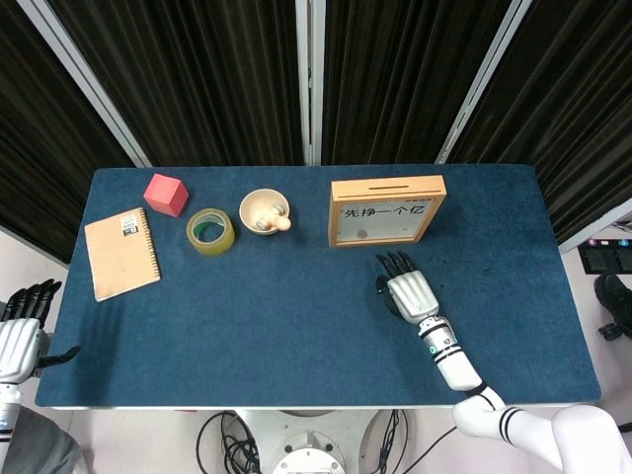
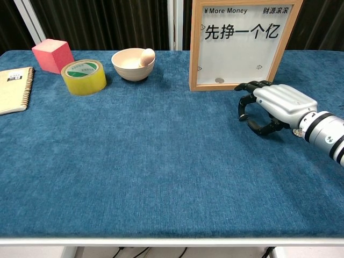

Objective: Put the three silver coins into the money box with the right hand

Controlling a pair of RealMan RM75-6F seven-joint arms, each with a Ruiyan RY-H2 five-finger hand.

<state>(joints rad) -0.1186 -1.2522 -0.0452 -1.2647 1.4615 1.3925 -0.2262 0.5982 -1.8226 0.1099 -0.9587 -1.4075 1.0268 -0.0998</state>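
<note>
Your right hand (image 2: 271, 107) sits at the right of the chest view, palm down over the blue table (image 2: 134, 161), just in front of the lower right corner of the money box (image 2: 241, 43). Its dark fingers (image 2: 244, 105) curl downward toward the cloth, with the thumb hooked beneath. Whether a coin is pinched under those fingers cannot be told from either view; the fingertips hide the spot.

In the head view the same hand (image 1: 407, 291) lies right of centre, just below the money box (image 1: 386, 209), with the forearm running toward the lower right of the frame.

The money box stands upright at the back of the table, a wooden frame with a white printed panel. One silver coin (image 2: 219, 80) shows inside it, resting at the bottom of the panel behind the front window. Another coin is visible on the cloth by your right wrist.

Your left hand (image 1: 22, 331) appears only in the head view, at the lower left edge of the frame, off the table. Its fingers are spread and it holds nothing.

Along the upper left of the table, from left to right:
- a notebook (image 1: 120, 253), lying flat;
- a pink block (image 1: 165, 194);
- a roll of yellow tape (image 1: 210, 231), lying flat;
- a cream bowl (image 1: 264, 210) with a pestle (image 2: 148, 55) inside, leaning against its rim.
</note>
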